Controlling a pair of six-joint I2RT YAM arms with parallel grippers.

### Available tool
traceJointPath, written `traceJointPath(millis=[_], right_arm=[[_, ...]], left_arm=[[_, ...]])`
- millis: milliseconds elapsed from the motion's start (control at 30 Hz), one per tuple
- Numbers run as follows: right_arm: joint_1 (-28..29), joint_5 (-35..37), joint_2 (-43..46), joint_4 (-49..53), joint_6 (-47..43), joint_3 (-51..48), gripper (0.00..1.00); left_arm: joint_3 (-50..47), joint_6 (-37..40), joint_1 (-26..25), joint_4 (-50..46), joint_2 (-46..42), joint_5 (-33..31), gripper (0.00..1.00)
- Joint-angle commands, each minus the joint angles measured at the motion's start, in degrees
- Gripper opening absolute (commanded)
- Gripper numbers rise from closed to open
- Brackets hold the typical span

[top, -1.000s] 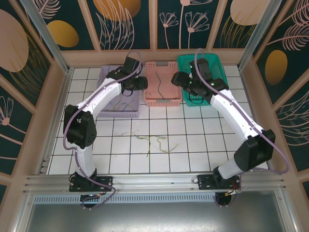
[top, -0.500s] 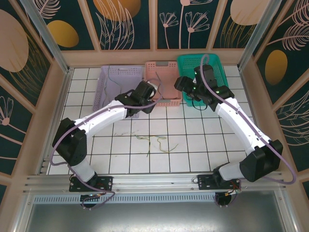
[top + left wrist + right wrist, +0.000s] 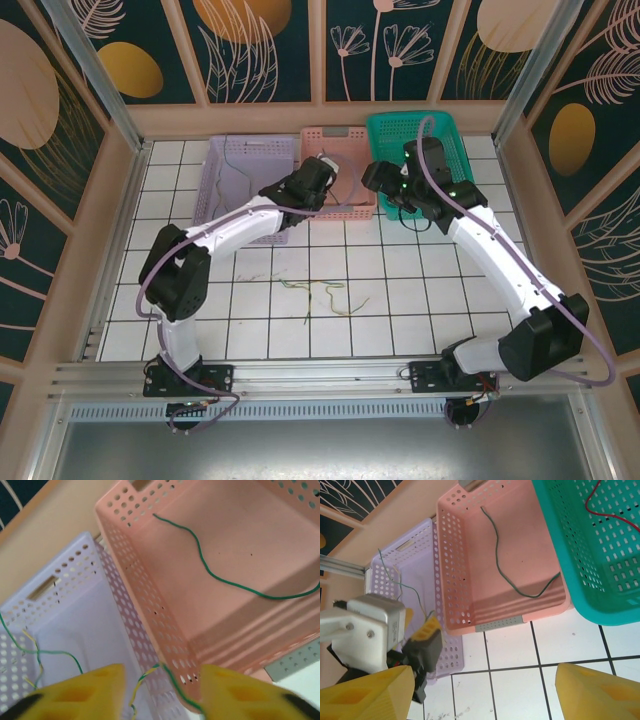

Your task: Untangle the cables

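The left claw [image 3: 159, 690] is apart over the rim where the lilac basket [image 3: 65, 575] meets the pink basket [image 3: 131, 565]. The right claw [image 3: 482, 692] is apart too. A green cable [image 3: 220, 577] lies in the pink basket. More cables [image 3: 320, 295] lie on the open counter [image 3: 410, 310].

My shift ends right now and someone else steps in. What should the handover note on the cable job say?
Left gripper: open at the wall between lilac basket and pink basket, with a yellow-green cable between its fingers, unclamped.
Right gripper: open, empty, above the front corner where the pink and green baskets meet.
Done: green cable in the pink basket, red cable in the green basket, thin cables in the lilac one.
Left: tangle of cables on the table.
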State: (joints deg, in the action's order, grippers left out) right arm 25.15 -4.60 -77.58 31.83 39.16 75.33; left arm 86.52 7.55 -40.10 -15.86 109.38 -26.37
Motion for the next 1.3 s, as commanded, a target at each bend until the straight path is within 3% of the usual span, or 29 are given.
traceJointPath(millis=[0,67,167,567,867,1067,1267], right_arm=[[-0.36,-0.89,1.91,-0.90,0.48,-0.93,0.75],[-0.36,-1.25,1.91,-1.09,0.65,-1.31,0.74],[-0.35,-1.68,2.00,-1.36,0.83,-1.84,0.74],[-0.33,-2.25,1.58,-2.02,1.00,-2.12,0.73],[-0.27,-3.04,1.03,-3.04,1.79,-2.80,0.72],[-0.03,-3.31,0.59,-3.32,2.10,-2.91,0.72],[0.08,-3.05,0.85,-3.27,2.41,-3.27,0.72]], left_arm=[[4.91,-2.85,2.52,-0.64,1.71,1.20,0.13],[6.59,-3.84,3.68,-0.58,2.31,1.69,0.00],[8.93,-6.36,5.70,-1.00,2.95,3.10,0.00],[11.81,-23.91,18.71,-2.49,4.44,22.42,0.00],[12.37,-31.71,28.21,-9.54,9.68,20.89,0.00],[15.20,-36.32,30.02,-12.96,14.74,18.76,0.00],[16.99,-42.12,30.69,-14.81,18.65,20.84,0.00]])
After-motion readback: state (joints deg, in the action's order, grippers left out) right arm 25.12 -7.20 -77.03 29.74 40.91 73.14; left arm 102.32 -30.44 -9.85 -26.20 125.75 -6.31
